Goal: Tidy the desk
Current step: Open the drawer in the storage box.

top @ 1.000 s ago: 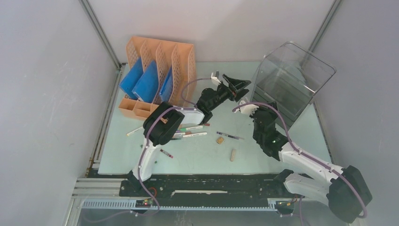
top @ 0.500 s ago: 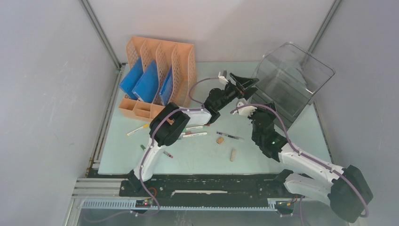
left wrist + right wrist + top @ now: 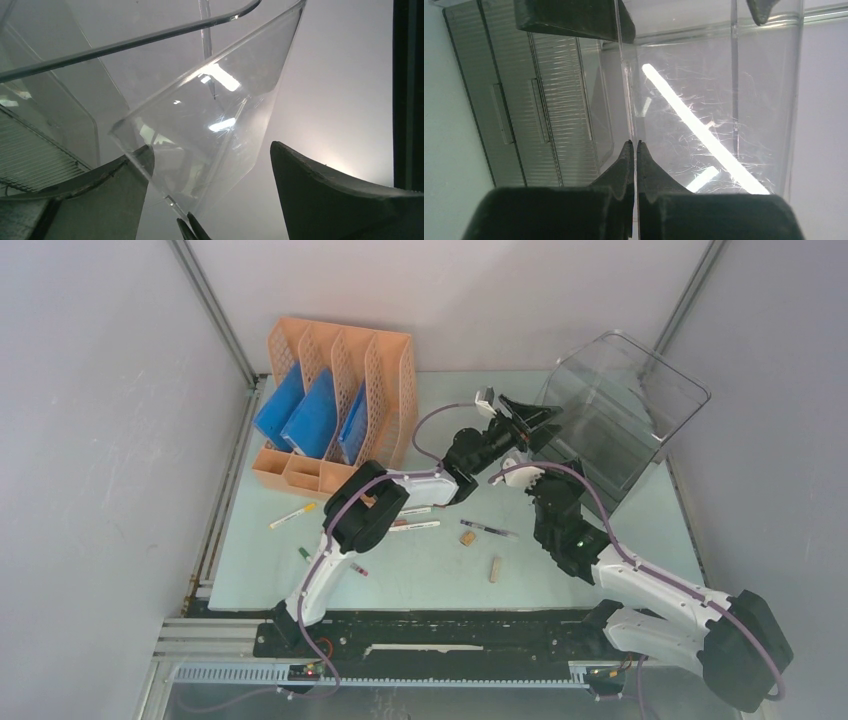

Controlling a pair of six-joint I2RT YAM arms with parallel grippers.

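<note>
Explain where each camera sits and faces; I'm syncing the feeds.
Top external: above and behind the arms, looking down on the desk, left arm, right arm and tilted clear drawer box.
Left wrist: on the left arm, facing the box's wall between open left jaws.
Right wrist: facing the box's drawers, right jaws shut on its wall.
Both wrist views share that box.

desk (image 3: 430, 575) pale mint | file rack (image 3: 385, 370) orange, perforated | folders (image 3: 312, 420) blue | box (image 3: 625, 400) clear
</note>
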